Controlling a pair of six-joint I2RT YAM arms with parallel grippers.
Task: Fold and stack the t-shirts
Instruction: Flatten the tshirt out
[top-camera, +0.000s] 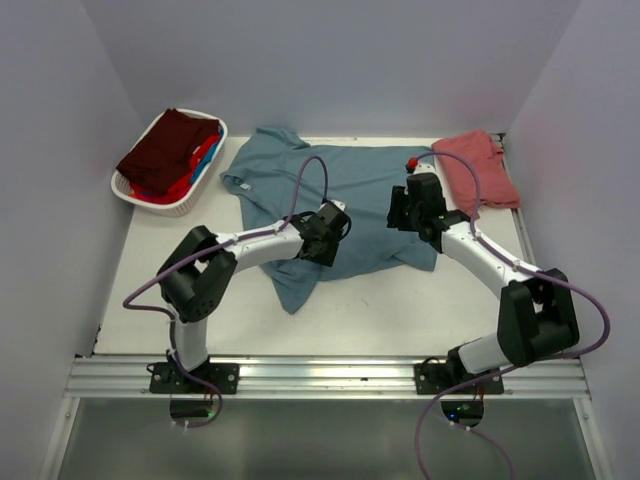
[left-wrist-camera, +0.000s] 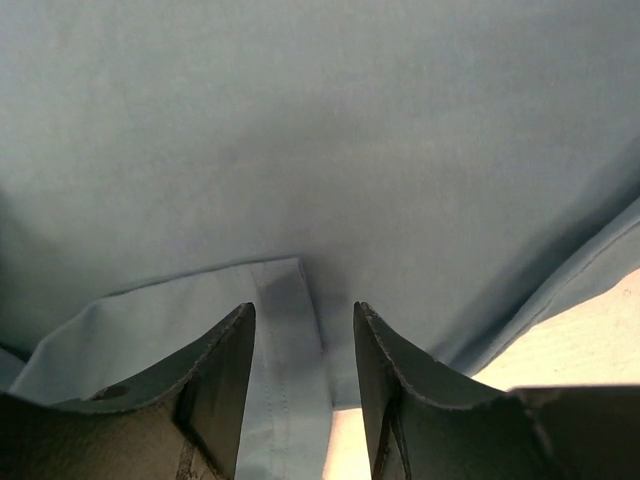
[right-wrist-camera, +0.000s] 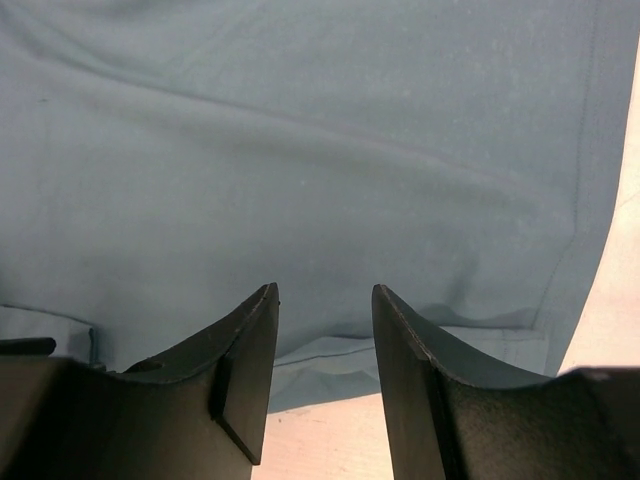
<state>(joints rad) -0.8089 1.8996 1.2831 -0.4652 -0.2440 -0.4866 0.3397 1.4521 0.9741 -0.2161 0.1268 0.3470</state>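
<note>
Holding left gripper and right gripper spread open over the teal t-shirt hem, likely preparing to pinch it.

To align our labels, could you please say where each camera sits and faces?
Top external: above and behind, looking down on the table and teal-blue t-shirt; both arms show.
Left wrist: on the left arm, facing the shirt's hem; left gripper open.
Right wrist: on the right arm, facing the shirt's edge; right gripper open.
Shared: the same shirt.
</note>
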